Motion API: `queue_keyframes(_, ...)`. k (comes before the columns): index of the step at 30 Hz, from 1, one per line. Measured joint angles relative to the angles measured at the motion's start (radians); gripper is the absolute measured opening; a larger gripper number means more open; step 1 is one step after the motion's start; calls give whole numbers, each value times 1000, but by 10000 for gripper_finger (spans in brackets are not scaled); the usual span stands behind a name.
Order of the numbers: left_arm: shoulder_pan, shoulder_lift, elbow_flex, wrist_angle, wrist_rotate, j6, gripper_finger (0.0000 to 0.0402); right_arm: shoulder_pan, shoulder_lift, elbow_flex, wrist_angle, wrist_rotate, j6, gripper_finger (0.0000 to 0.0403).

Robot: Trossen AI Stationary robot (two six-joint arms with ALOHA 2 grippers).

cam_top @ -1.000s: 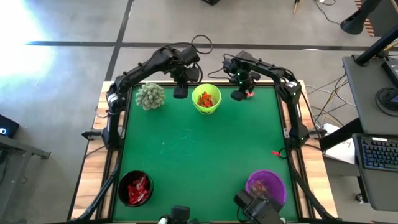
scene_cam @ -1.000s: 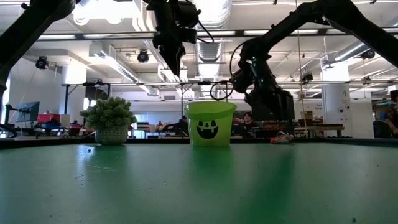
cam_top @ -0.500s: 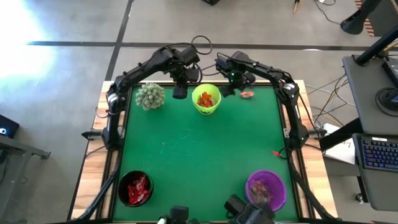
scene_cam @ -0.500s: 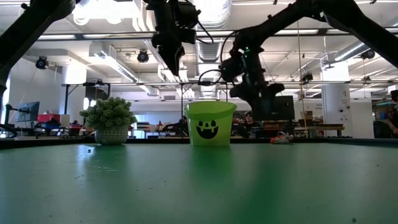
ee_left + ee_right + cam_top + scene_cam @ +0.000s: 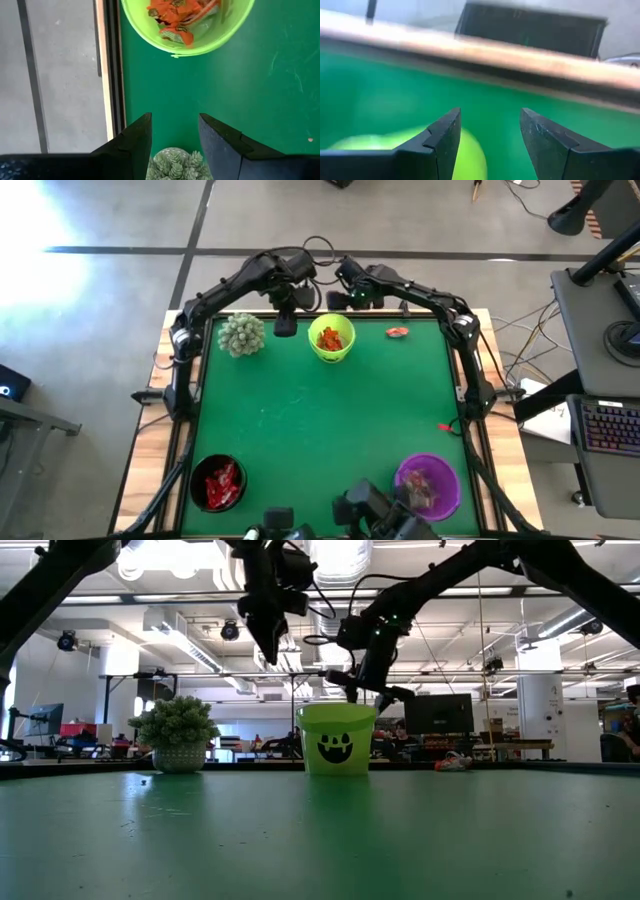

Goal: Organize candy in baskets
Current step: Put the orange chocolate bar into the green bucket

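Observation:
The lime green basket (image 5: pixel 332 339) stands at the table's far middle with orange candy (image 5: pixel 176 14) inside. My left gripper (image 5: pixel 285 327) hangs open above the table between this basket and a spiky plant (image 5: pixel 241 333), with green table and the plant's top in view between its fingers (image 5: pixel 175 135). My right gripper (image 5: pixel 339 301) is open, raised just beyond the basket's far rim (image 5: pixel 375 694), and holds nothing (image 5: pixel 490 134). One reddish candy (image 5: pixel 398 332) lies on the table right of the basket. A red one (image 5: pixel 443 426) lies near the right edge. The black basket (image 5: pixel 218 482) and purple basket (image 5: pixel 428 483) stand at the near corners.
The plant in its pot (image 5: pixel 176 735) stands close to the left of my left gripper. The table's far wooden edge (image 5: pixel 485 52) runs right behind my right gripper. The green mat's middle (image 5: pixel 320 420) is open room.
My right gripper has swung from above the reddish candy toward the table's left along the far edge, rising a little, rolling and tipping up. It now stands behind the lime green basket. The candy it hovered over now lies in plain sight.

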Motion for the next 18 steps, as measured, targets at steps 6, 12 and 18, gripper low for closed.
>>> queue_keyframes(6,6,0,0,3,-1,-21,144,-3,2,-7,8,90,70,194)
queue_keyframes(12,6,-1,0,4,-1,-19,144,-15,20,-11,4,224,205,194)
queue_keyframes(18,8,-1,0,4,-2,-18,144,-30,79,-20,11,216,460,194)
